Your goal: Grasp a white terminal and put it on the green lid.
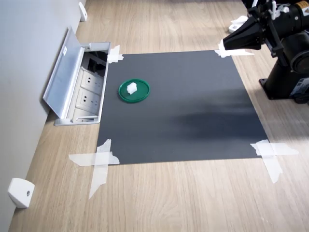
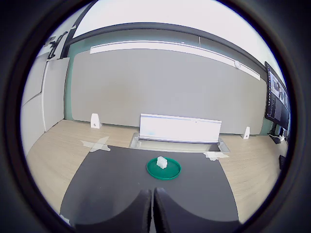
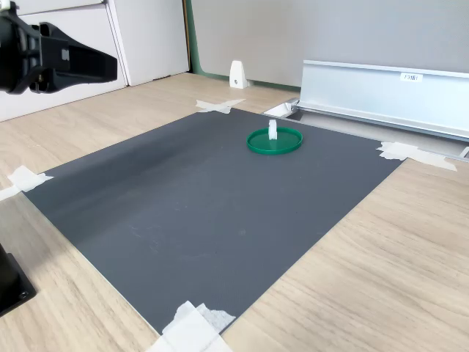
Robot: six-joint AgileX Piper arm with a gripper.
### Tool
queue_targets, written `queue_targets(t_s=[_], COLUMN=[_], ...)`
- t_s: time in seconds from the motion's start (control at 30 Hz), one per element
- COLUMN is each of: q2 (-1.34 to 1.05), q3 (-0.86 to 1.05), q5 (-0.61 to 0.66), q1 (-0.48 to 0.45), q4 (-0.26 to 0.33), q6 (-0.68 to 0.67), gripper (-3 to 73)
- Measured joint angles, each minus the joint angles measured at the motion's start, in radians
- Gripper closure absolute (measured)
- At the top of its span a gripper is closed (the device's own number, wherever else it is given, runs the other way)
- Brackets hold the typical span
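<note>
Since the white terminal [image 1: 131, 88] is seen resting on the green lid [image 1: 141, 95] in both exterior views, the task is judged to be done or all but done, and the arm is parked well away from both. Nearest the wrist camera, the gripper [image 2: 152, 209] is shown with its two dark fingers pressed together and nothing held between them; that narrow, empty state fits a piece already let go. In the first exterior view the gripper [image 1: 231, 40] is held above the mat's far right corner, pointed across the mat towards the lid, probably so that the placed piece is left in clear sight.

Beneath it the dark mat [image 1: 193, 116] is spread on the wooden table top and is fixed at its corners by white tape strips [image 1: 99, 162], presumably so that it cannot slide and so that small white parts stand out against it. Further on, the lid is lying flat near the mat's edge that faces the wall, its raised rim being suited to keeping the terminal from rolling off. The terminal is sitting upright inside that rim, slightly off centre. Beyond the mat's edge an open desk socket box [image 1: 87, 89] is set into the table top, its grey cover [image 1: 60, 72] tilted up towards the wall [image 1: 24, 58].
</note>
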Motion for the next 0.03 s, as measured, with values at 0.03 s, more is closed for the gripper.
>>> queue_targets(t_s=[0.03], q2=[0.000], q3=[0.000], q5=[0.000], q1=[0.000], q4=[0.000], q6=[0.000], gripper=[70.2])
